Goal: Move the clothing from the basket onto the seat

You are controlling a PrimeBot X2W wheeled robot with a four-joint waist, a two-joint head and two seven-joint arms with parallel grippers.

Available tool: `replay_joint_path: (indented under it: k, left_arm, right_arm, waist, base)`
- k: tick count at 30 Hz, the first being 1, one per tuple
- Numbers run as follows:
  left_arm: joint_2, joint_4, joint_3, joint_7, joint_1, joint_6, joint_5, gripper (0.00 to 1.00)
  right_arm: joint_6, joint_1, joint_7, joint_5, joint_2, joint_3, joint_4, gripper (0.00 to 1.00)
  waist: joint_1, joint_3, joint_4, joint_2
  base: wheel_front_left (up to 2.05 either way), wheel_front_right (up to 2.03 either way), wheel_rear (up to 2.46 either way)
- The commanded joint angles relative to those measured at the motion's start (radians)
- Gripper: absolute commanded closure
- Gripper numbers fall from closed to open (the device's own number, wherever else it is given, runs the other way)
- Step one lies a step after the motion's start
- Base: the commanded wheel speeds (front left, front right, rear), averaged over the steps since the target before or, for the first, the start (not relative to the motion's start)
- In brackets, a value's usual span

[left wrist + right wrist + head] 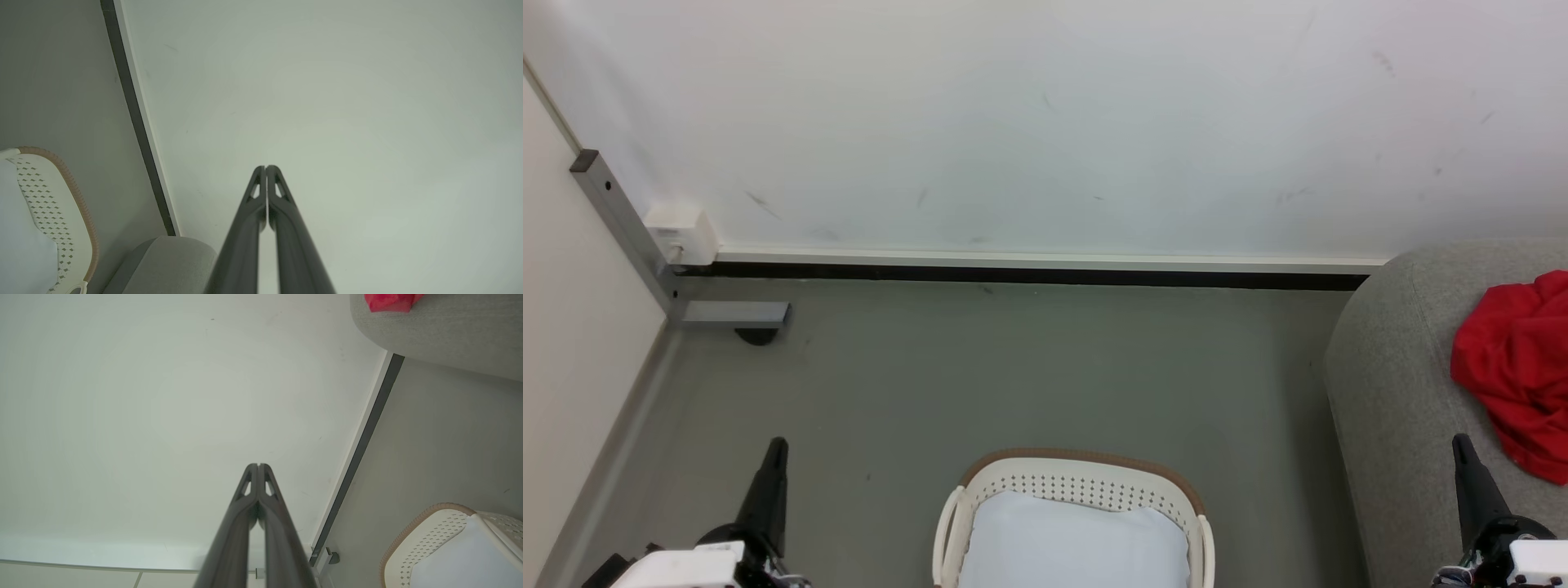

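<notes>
The red clothing (1515, 367) lies crumpled on the light grey seat (1388, 384) at the right edge of the head view; a corner of the clothing (388, 301) also shows on the seat (449, 330) in the right wrist view. The cream basket (1078, 482) with a brown rim stands on the floor at bottom centre, with a plain white cloth (1074, 543) inside. My left gripper (777, 447) is shut and empty, left of the basket. My right gripper (1462, 445) is shut and empty, in front of the seat, just below the clothing.
A white wall with a dark baseboard (1029, 275) runs across the back. A grey metal post with a foot (731, 314) and a white box (680, 231) stand in the left corner. Grey floor (1013, 376) lies between basket and wall.
</notes>
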Motion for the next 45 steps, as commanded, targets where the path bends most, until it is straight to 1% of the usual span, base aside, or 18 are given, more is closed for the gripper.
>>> replay_joint_path:
  k: [1,45]
  left_arm:
    - [0.001,0.0,0.001,0.004,-0.009,-0.001,-0.013,1.0]
    - [0.002,0.0,0.0,0.004,-0.009,-0.001,-0.013,1.0]
  right_arm:
    - [-0.002,-0.012,0.004,-0.001,0.001,-0.003,0.002,1.0]
    - [-0.002,-0.012,0.006,-0.008,0.004,-0.009,0.002,1.0]
  waist:
    - [0.0,0.0,0.0,-0.0001]
    - [0.0,0.0,0.0,-0.0001]
  base:
    - [0.0,0.0,0.0]
    - [0.0,0.0,0.0]
